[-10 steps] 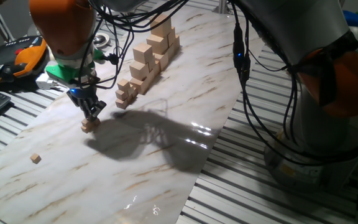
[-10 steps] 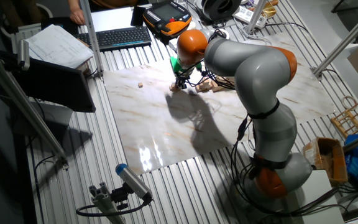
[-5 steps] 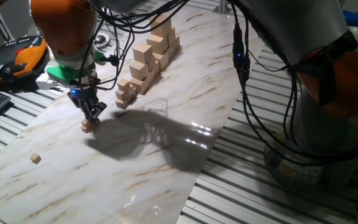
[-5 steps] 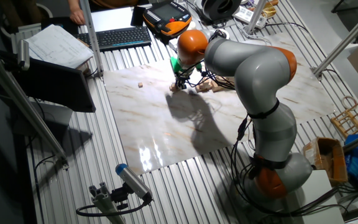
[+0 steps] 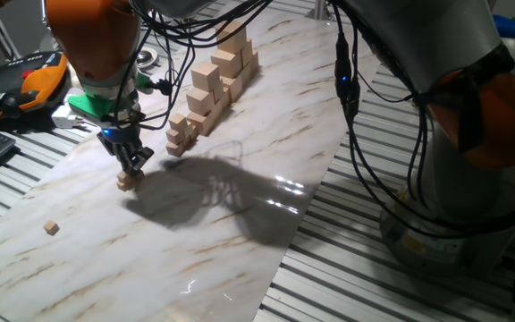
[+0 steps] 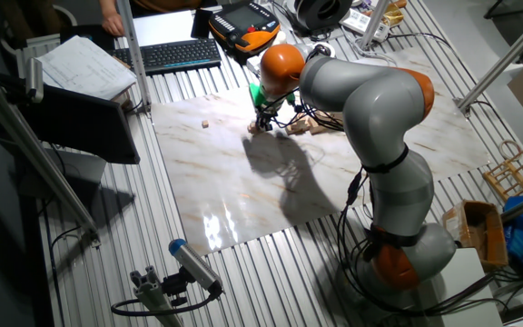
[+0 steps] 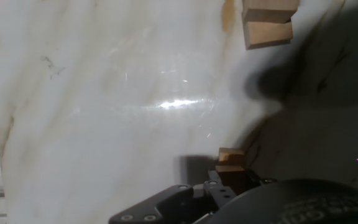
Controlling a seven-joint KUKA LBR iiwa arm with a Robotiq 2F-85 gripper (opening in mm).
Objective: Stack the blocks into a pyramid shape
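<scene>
Nothing moved since earlier frame. Your gripper (image 5: 131, 166) is down around top block of small two-block stack (image 5: 129, 181); whether it grips it unclear. Lone block (image 5: 51, 228) well apart; big stepped stacks (image 5: 213, 85) behind.

Arm (image 6: 370, 100) is bent over table from base, orange joint housings seen at wrist and elbow. Wrist is pointed straight down. Gripper (image 5: 132, 166) is held low, just above marble surface, its 2 fingers (image 5: 129, 159) drawn close together. A small block is between them; whether it is pinched cannot be told.
</scene>
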